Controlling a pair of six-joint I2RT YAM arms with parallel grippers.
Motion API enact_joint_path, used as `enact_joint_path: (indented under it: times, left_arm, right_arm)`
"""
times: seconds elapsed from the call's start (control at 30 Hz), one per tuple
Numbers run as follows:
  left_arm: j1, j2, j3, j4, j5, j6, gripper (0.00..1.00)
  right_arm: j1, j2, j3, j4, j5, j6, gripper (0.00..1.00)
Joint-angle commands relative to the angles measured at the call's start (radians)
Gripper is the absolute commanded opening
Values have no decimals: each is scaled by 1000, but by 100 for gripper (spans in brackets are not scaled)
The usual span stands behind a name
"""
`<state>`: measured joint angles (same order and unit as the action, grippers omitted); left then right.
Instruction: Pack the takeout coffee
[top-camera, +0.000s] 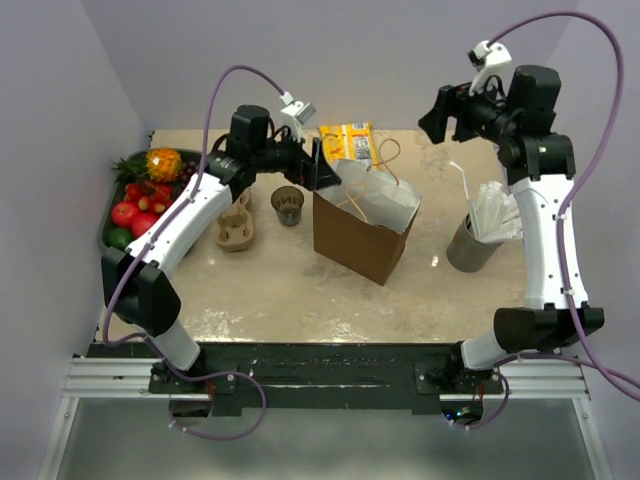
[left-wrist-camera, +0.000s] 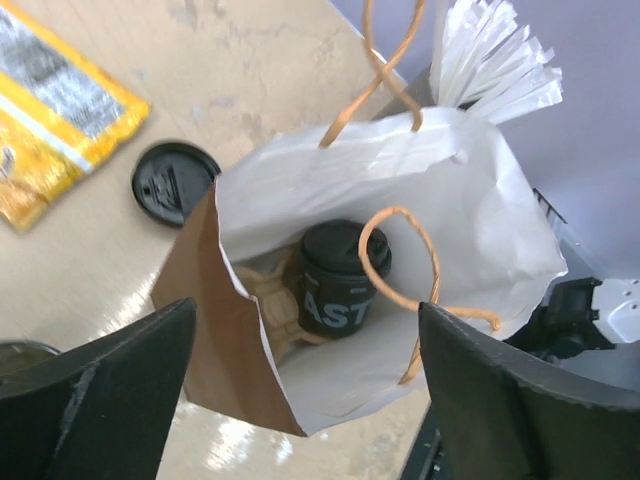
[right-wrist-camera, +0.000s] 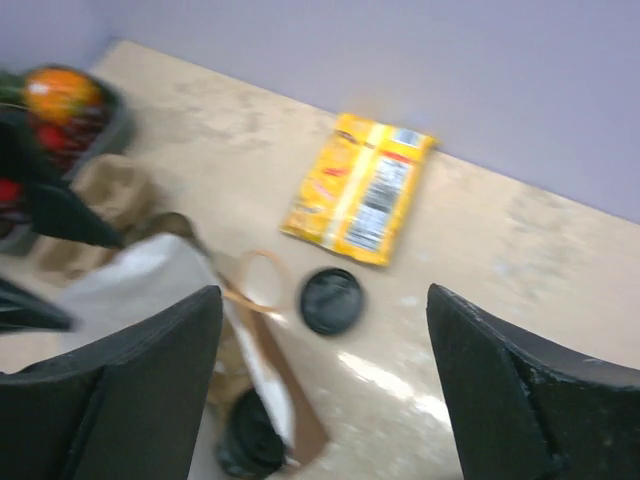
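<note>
A lidded coffee cup (left-wrist-camera: 337, 280) sits deep inside the paper bag (left-wrist-camera: 480, 220) on the bench (top-camera: 260, 290). The left tool (left-wrist-camera: 307, 330) hangs spread and empty over the bag's mouth. The right tool (right-wrist-camera: 325, 310), also spread, holds nothing. A second cup (top-camera: 287, 205) and a loose lid (left-wrist-camera: 173, 182) lie outside, so packing looks only partly done.

The pale table (top-camera: 270, 290) has a brown paper bag (top-camera: 355, 235) standing in the middle. Behind it, on the far side, lies a yellow packet (top-camera: 347, 142) with a black lid (right-wrist-camera: 331, 300) just beside it. Left of the bag stand a small brown cup (top-camera: 287, 205) and a cardboard cup carrier (top-camera: 237, 225). A fruit tray (top-camera: 106, 218) sits far left. A grey pot (top-camera: 470, 248) of white straws stands on the right.
</note>
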<state>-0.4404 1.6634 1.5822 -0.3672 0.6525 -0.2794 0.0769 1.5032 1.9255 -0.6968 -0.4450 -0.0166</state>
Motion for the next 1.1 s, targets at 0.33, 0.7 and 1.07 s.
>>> enact_joint_path:
  times: [0.33, 0.7, 1.07]
  left_arm:
    - [20, -100, 94, 148, -63, 175, 99]
    - [28, -108, 110, 136, -86, 181, 99]
    - [34, -105, 130, 126, -100, 195, 100]
  right_arm:
    - [-74, -6, -253, -142, 321, -424, 82]
    - [-74, 22, -292, -125, 408, -411, 37]
    - [-74, 16, -246, -90, 448, -362, 9]
